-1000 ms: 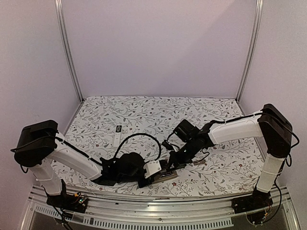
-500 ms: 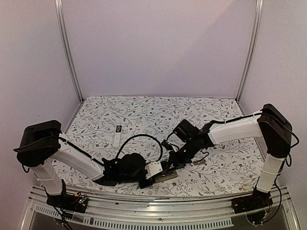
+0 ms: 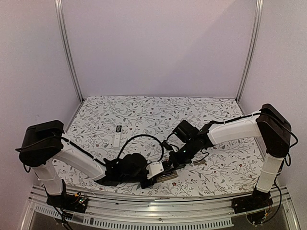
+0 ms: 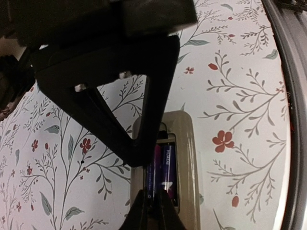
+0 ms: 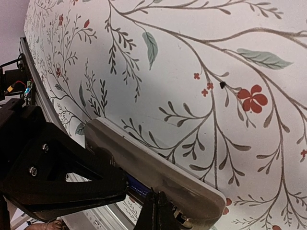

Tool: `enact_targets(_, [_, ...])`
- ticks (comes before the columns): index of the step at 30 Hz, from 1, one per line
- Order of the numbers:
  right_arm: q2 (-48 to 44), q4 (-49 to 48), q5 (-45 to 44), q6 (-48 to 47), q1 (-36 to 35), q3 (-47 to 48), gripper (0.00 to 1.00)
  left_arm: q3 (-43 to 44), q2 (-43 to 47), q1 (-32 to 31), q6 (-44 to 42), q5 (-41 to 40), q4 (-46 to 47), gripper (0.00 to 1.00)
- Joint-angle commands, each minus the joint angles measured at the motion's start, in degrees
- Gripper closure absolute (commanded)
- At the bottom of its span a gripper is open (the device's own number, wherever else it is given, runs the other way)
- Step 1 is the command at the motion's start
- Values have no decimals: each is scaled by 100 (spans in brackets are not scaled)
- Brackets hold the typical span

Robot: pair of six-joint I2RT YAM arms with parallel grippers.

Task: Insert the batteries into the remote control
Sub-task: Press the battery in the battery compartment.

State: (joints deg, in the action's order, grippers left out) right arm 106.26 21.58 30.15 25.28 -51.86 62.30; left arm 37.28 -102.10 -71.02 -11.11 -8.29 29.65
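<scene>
Jaws unchanged, left pinching battery [image 4: 154,165]; left arm [image 3: 79,158] slid toward remote [image 4: 186,143]

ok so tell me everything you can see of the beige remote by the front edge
The beige remote is a glossy plastic slab with rounded corners, lying flat, back up, on the floral cloth near the table's front edge. Its battery bay is open and holds two dark blue-purple batteries lying lengthwise. A black finger overlaps the bay's upper left, and thin fingertips meet over the opposite end; contact is unclear.
</scene>
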Motion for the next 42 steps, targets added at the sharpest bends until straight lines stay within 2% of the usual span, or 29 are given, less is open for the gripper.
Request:
enact_targets(1, [171,221,-286,-115,-27,-60,100,89,-302,70,64,104,-279,93])
enact_targets(9, [147,424,-343,-107,-35,-111,100,-34,-315,9,101,-9,-536,94])
enact_targets(20, [398,904,-497,-99,-31,161,100,276,-581,-41,147,-252,-1227,96])
enact_targets(32, [-35,955,-118,-34,312,748,100,245,-626,-83,-75,-228,-1415,96])
enact_targets(42, [-350,1055,-213,3,439,564,100,744,-678,-78,-321,-128,-1390,96])
